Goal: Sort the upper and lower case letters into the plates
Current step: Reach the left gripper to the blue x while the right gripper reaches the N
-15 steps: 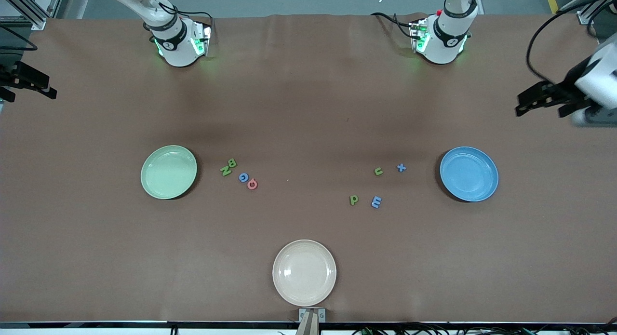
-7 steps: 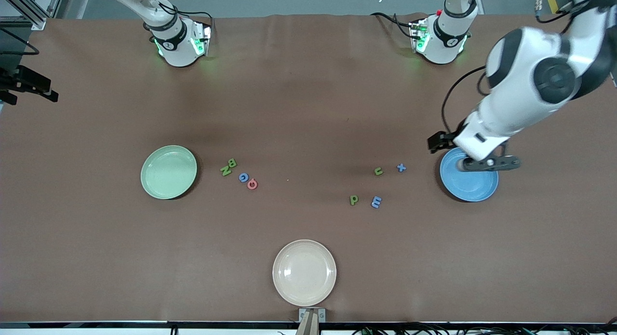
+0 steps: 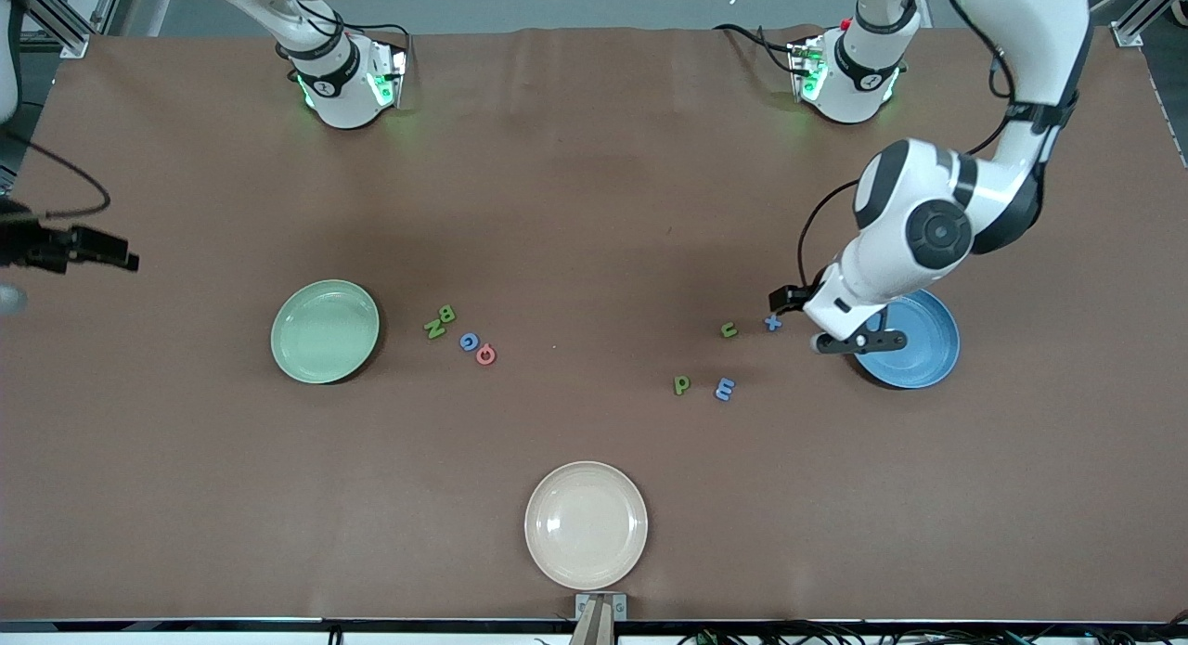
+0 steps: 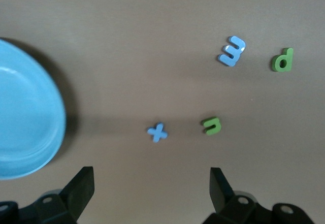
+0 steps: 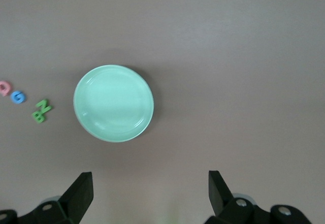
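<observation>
The left gripper [image 3: 840,334] hangs over the brown surface [image 3: 594,209], right at the edge of the blue plate [image 3: 914,348] on the side toward the letters. Its two fingers [image 4: 81,188] are spread wide and hold nothing.

The blue x [image 3: 772,323] lies just beside that gripper. The green n [image 3: 729,329] is next to the x, at its 9 o'clock in the front view. The blue m [image 3: 725,389] and the green p [image 3: 681,384] sit side by side, nearer to the front camera.

The right gripper [image 3: 93,251] is coming down through the air at the right arm's end of the surface. It is wide open too, and empty.

The green plate [image 3: 325,331] sits near that end. At its 3 o'clock lie the green N [image 3: 433,328] and green B [image 3: 447,315], touching each other. Then come the blue G [image 3: 469,341] and the red Q [image 3: 485,354].

A cream plate [image 3: 586,524] sits closest to the front camera, at 6 o'clock.
</observation>
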